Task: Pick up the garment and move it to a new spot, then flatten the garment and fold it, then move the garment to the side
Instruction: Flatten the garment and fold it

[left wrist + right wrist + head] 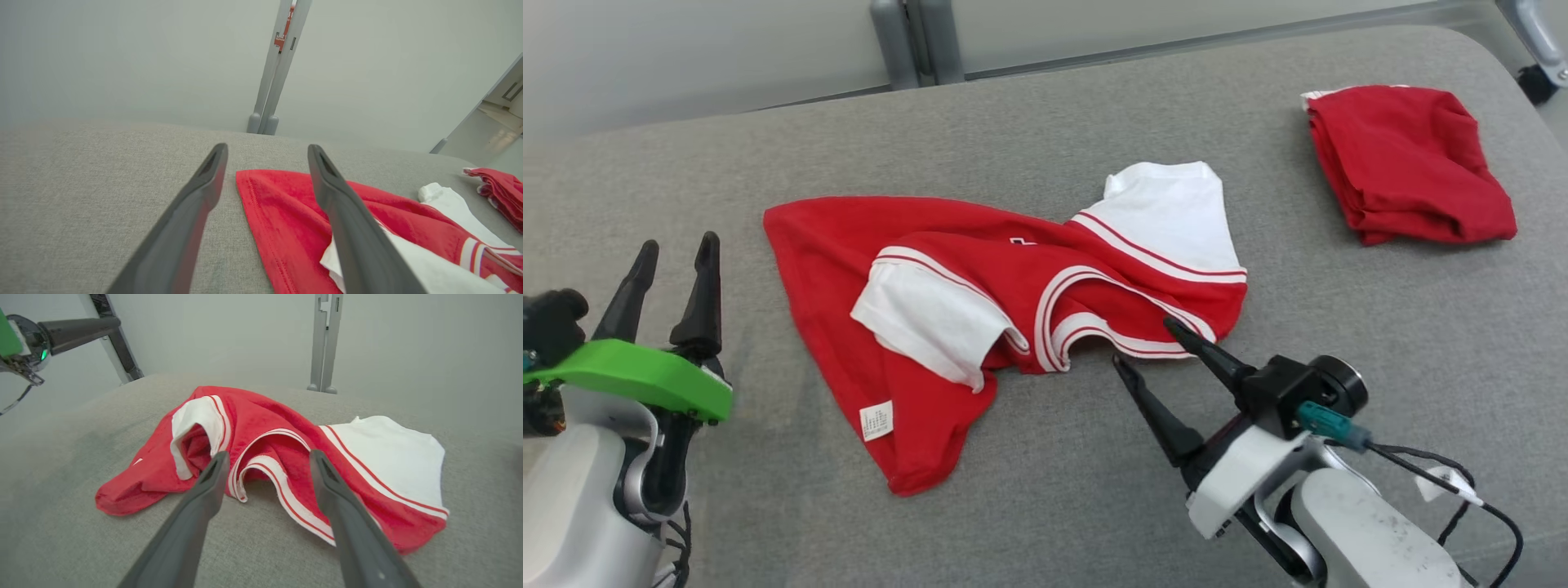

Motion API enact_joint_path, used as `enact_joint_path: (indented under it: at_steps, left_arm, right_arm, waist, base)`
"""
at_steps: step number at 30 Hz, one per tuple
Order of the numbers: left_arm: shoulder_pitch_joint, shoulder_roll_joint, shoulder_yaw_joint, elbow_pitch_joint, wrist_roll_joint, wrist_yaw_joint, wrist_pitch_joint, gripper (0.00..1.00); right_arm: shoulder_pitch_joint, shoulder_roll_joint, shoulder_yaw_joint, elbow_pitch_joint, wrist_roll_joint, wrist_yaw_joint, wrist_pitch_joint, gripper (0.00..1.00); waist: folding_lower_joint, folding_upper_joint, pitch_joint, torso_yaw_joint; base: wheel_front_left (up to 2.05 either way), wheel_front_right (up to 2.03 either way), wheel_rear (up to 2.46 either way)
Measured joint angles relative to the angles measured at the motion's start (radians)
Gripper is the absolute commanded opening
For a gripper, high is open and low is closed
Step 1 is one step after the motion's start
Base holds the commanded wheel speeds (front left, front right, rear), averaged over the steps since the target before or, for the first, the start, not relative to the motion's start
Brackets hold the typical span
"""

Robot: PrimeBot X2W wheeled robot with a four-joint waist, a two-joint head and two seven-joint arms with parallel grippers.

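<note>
Head view puts the red-and-white garment (pixel 980 278) rumpled midway across the grey padded surface (pixel 1013 106). Left hand (pixel 678 245) stands spread near its red edge, empty; right hand (pixel 1143 341), spread too, noses the collar, probably to tug it flat.
</note>
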Motion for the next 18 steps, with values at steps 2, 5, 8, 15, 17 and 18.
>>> enact_joint_path:
  at_steps: [2, 5, 8, 15, 17, 18]
  left_arm:
    - [0.049, -0.006, 0.02, -0.063, 0.002, 0.032, -0.026, 1.0]
    - [0.126, -0.023, 0.047, -0.141, 0.012, 0.068, -0.046, 1.0]
    - [0.195, -0.059, 0.072, -0.213, 0.034, 0.097, -0.055, 1.0]
    - [0.333, -0.189, 0.156, -0.311, 0.16, 0.116, -0.059, 1.0]
    - [0.351, -0.221, 0.167, -0.309, 0.191, 0.104, -0.059, 1.0]
    - [0.355, -0.236, 0.173, -0.308, 0.203, 0.096, -0.059, 1.0]
  right_arm:
    - [-0.047, 0.004, 0.053, 0.051, 0.001, 0.0, 0.008, 1.0]
    - [-0.106, 0.014, 0.108, 0.132, 0.016, 0.0, 0.022, 1.0]
    - [-0.163, 0.017, 0.14, 0.211, 0.033, 0.0, 0.024, 1.0]
    - [-0.23, 0.029, 0.164, 0.337, 0.063, 0.0, 0.005, 0.8]
    - [-0.241, 0.028, 0.17, 0.365, 0.069, 0.0, 0.001, 0.71]
    - [-0.249, 0.028, 0.173, 0.382, 0.074, 0.0, -0.002, 0.64]
  waist:
    - [0.0, 0.0, -0.011, 0.03]
    - [0.0, 0.0, -0.022, 0.072]
    - [0.0, 0.0, -0.028, 0.112]
    - [0.0, 0.0, -0.036, 0.194]
    - [-0.0001, 0.0, -0.035, 0.212]
    - [0.0, 0.0, -0.035, 0.222]
  base:
    - [0.0, 0.0, 0.0]
    - [0.0, 0.0, 0.0]
    - [0.0, 0.0, 0.0]
    - [0.0, 0.0, 0.0]
    - [0.0, 0.0, 0.0]
    - [0.0, 0.0, 0.0]
